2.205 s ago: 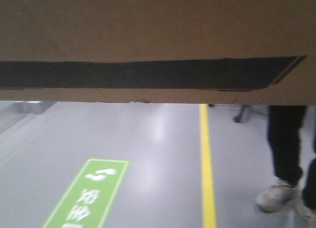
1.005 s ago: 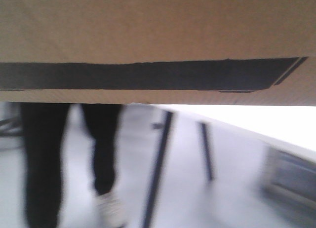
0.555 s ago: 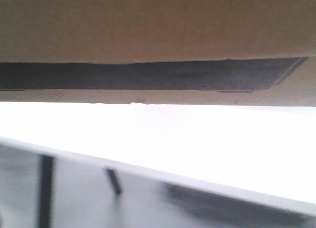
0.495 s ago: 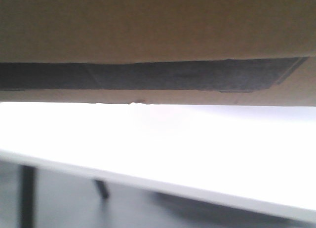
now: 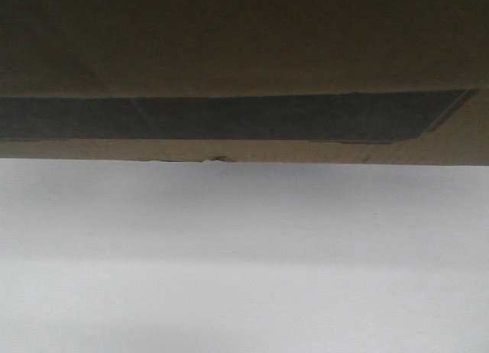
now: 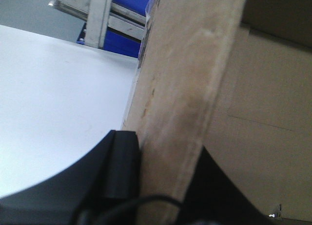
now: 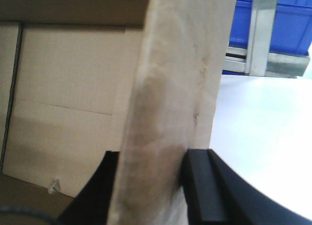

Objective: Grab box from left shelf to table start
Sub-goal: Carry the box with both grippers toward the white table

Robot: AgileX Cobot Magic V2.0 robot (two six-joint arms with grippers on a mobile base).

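The box, brown cardboard with a wide black printed panel, fills the top half of the front view and hangs just above the white table. My left gripper is shut on the box's upright wall, one black finger outside and one inside. My right gripper is shut on the opposite wall, with a black finger outside. The box's inside shows beside each wall. The white table lies beneath in both wrist views.
Behind the table stands the metal rack with steel posts and blue plastic bins. A strip of grey floor shows at the far left of the left wrist view.
The view has swung from grey floor with a yellow line and a person's legs to the white table, which now fills the whole lower view. The box keeps its place in front.
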